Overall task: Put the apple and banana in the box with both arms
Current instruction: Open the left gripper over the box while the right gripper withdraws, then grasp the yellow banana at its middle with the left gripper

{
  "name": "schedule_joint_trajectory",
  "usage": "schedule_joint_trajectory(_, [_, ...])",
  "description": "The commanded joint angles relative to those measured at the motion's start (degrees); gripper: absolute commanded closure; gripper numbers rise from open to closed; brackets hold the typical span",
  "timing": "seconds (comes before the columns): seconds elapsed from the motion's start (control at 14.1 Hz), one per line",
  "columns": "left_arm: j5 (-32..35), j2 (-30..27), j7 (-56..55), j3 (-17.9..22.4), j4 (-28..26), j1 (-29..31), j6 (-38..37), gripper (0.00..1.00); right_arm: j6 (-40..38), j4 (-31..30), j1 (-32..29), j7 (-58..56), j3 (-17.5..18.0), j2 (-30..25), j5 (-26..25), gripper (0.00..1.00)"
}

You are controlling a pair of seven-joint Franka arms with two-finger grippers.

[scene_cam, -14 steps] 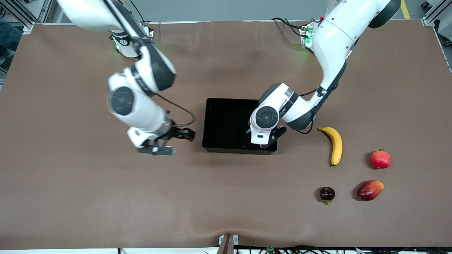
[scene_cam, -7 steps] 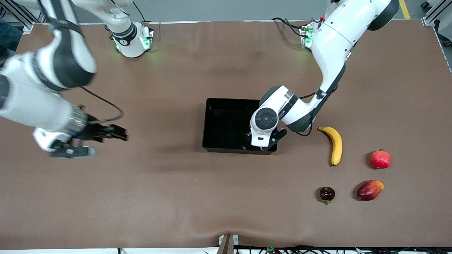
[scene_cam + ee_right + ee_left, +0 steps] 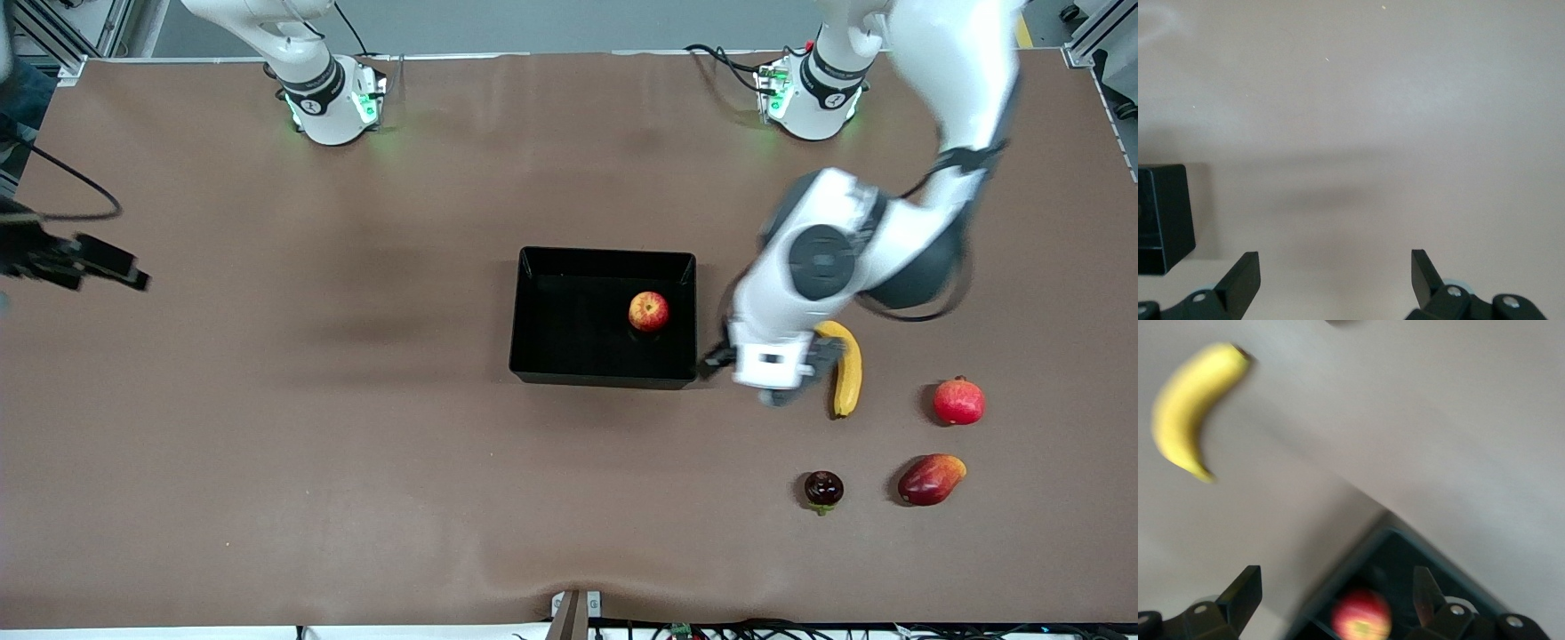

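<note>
L arm bends down w/ left claw [image 3: 772,378] spread, empty, over worktop [image 3: 356,444] btwn box [image 3: 533,356] & banana [image 3: 847,369]. Right claw [image 3: 1335,283] spread too, over the right arm's end of the worktop. Apple [image 3: 649,311] sits in box. Both wrist views show the fingers [image 3: 1241,593] apart.

High front camera; both wrist views perhaps share the box [image 3: 533,356].
</note>
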Motion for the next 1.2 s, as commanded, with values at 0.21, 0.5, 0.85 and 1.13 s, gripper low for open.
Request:
schedule_joint_trajectory(0.21, [2.01,-1.32,19.75,-0.45,-11.76,12.89,3.60,0.00,-6.83,-1.55,-0.66,4.67,0.73,-4.79,-2.94,0.00])
schedule_joint_trajectory(0.5, [2.02,-0.70,31.72,-0.54,-20.82,20.37,14.48,0.00,-9.40,-1.37,2.07,10.32,1.08,-6.28,-3.65,0.00])
schedule_joint_trajectory(0.85, [4.20,2.63,38.77,-0.36,-23.91,23.63,20.57,0.04,-8.69,-1.02,2.24,8.66,1.25,-6.11,-5.57,0.00])
schedule_joint_trajectory(1.13, [8.77,5.27,38.77,-0.18,-26.19,25.83,26.28,0.18,-4.68,-1.19,4.27,6.54,1.17,-5.67,-8.05,0.00])
